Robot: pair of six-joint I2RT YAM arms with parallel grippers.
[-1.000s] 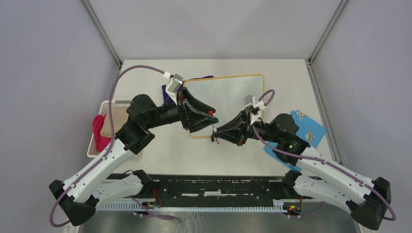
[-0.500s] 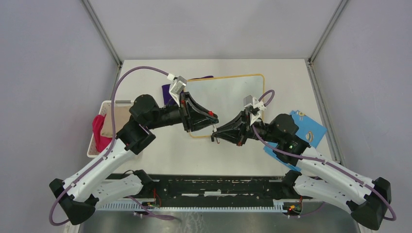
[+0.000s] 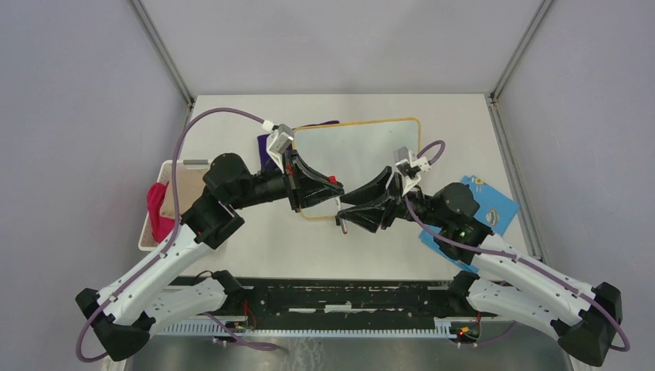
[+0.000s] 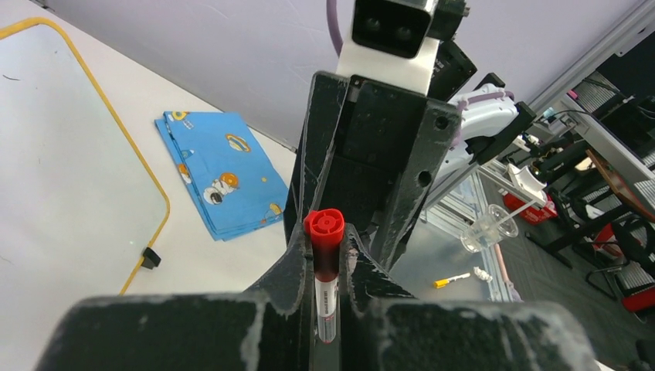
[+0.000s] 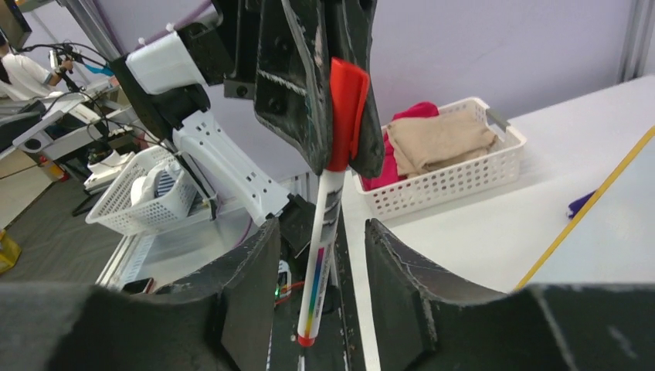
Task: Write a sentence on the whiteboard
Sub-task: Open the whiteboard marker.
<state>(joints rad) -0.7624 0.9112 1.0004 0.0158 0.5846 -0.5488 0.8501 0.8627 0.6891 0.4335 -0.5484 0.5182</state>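
Tabletop (image 3: 263,239) left of the whiteboard (image 3: 363,147): basket (image 5: 456,182) holds folded cloths (image 5: 440,139).

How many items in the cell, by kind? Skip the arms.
whiteboard: 1
marker: 1
basket: 1
cloths: 3 (blue cloth, pink cloth, beige cloth)
purple item, kind unclear: 1
Total: 7

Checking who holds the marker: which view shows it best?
Right wrist: the whole marker shows, red cap pinched by the left gripper, barrel hanging between the open fingers of the right gripper. Left wrist sees only its capped end, foreshortened. The top view barely shows it between the grippers.
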